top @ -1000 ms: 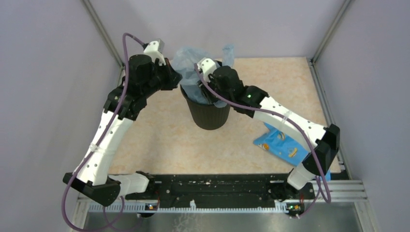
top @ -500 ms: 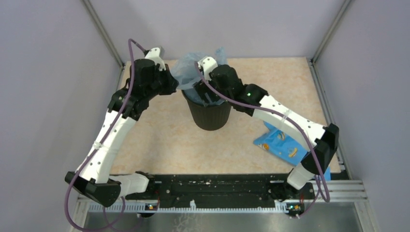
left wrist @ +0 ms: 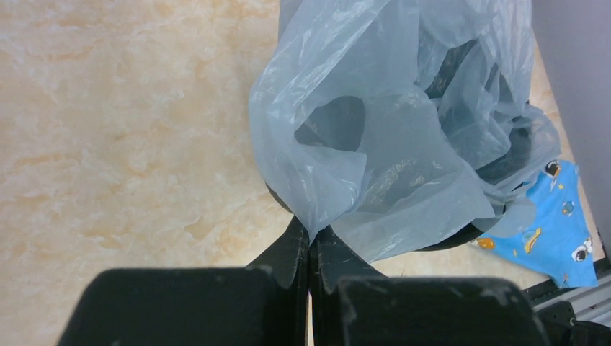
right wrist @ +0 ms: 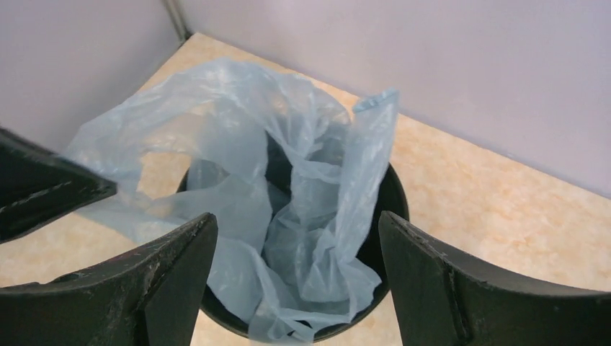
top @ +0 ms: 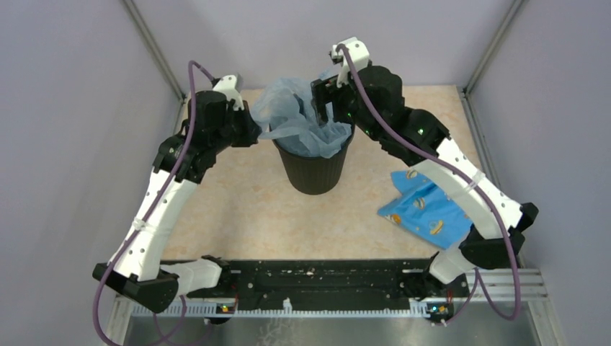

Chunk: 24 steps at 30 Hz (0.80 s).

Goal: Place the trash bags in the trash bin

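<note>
The round black trash bin [top: 314,173] stands mid-table with the pale grey-blue trash bag [top: 292,115] bunched in its mouth and spilling over the rim. My left gripper [top: 257,135] is at the bin's left rim, shut on a pinch of the bag's edge [left wrist: 311,229]. In the left wrist view the bag [left wrist: 389,137] billows up from the jaws. My right gripper [top: 326,109] hovers above the bin's far side, open and holding nothing. In the right wrist view its gripper [right wrist: 295,216] frames the bag [right wrist: 310,180] and the bin rim [right wrist: 395,205] below.
A blue printed cloth [top: 425,210] lies on the table right of the bin, under the right arm, and shows in the left wrist view as a blue cloth [left wrist: 555,216]. Grey walls close in behind and on both sides. The left gripper's finger [right wrist: 43,191] shows beside the bag.
My right gripper opened, let go of the bag and rose out of the bin toward the back wall. The bag sank a little. The left gripper kept its grip, shifting slightly.
</note>
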{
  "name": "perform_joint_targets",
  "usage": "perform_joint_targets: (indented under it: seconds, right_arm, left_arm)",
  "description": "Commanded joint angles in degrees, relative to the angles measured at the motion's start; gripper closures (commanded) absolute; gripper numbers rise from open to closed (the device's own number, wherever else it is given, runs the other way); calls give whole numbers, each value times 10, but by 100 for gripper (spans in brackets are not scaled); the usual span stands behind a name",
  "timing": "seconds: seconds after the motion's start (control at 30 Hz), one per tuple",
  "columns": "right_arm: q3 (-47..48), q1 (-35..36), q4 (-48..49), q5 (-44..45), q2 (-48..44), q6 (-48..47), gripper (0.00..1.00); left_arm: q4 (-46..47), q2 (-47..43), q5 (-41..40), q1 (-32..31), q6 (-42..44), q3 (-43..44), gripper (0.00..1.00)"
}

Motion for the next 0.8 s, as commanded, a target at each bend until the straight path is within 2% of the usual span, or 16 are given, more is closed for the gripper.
perform_joint_targets:
  seconds: [0.0,0.13,0.27,0.37,0.53,0.77]
  right_arm:
    - [43,-22,-46,48,26,27,19]
    - [48,-64,-45,-12,53,43,27]
    - [75,-89,-60,-55,97,44,29]
    - [95,-92,-78,-54,130,42,29]
    - [85,-93,-90,18,148,45,31]
    - [55,-94,-86,39,108,67,71]
  left_arm:
    - [-30,-20,0,2,18,22,100]
    - [-50,-30,-21,2,23,21,100]
    - [-58,-37,-24,2,23,14,100]
    - [-65,-40,-27,2,27,12,100]
    - [-75,-42,-37,2,34,13,100]
    - [-77,-45,-43,2,36,1,100]
